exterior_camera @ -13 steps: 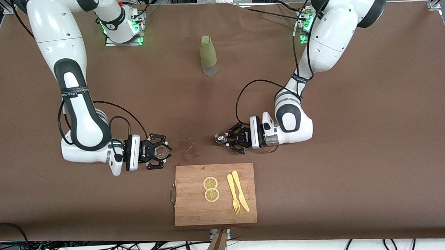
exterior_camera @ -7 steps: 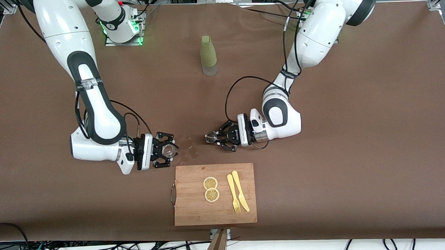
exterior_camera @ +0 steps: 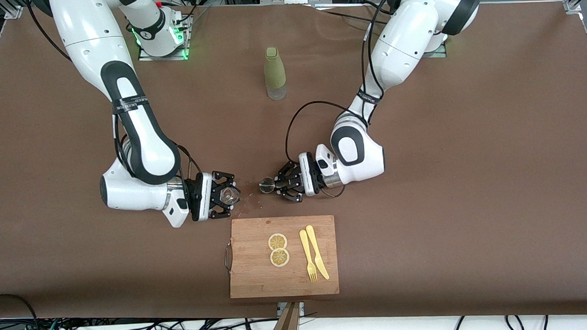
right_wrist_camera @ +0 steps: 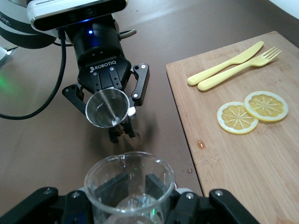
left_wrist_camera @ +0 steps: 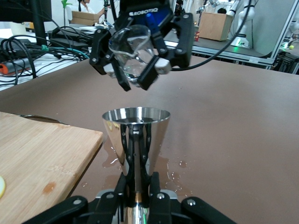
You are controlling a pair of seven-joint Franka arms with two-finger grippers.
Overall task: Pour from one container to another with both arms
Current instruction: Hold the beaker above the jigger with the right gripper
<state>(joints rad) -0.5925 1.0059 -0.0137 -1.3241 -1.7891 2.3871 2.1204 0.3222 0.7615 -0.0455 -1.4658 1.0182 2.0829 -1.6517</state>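
Note:
My right gripper (exterior_camera: 226, 196) is shut on a clear glass beaker (exterior_camera: 229, 196), seen close up in the right wrist view (right_wrist_camera: 128, 184) with its mouth facing the other arm. My left gripper (exterior_camera: 275, 185) is shut on the stem of a steel jigger (exterior_camera: 266, 185), whose cone (left_wrist_camera: 135, 133) stands upright in the left wrist view. The two containers face each other a short gap apart over a wet patch (exterior_camera: 251, 198) of the brown table. In the left wrist view the beaker (left_wrist_camera: 133, 56) hangs tilted above and past the jigger's rim.
A wooden cutting board (exterior_camera: 258, 278) lies just nearer the front camera than both grippers, with two lemon slices (exterior_camera: 278, 249), a yellow fork (exterior_camera: 307, 256) and a yellow knife (exterior_camera: 317, 252). A green bottle (exterior_camera: 274, 73) stands toward the arms' bases.
Both arms have swung toward the table's middle, so the beaker and the jigger are much closer together. Both grips are unchanged.

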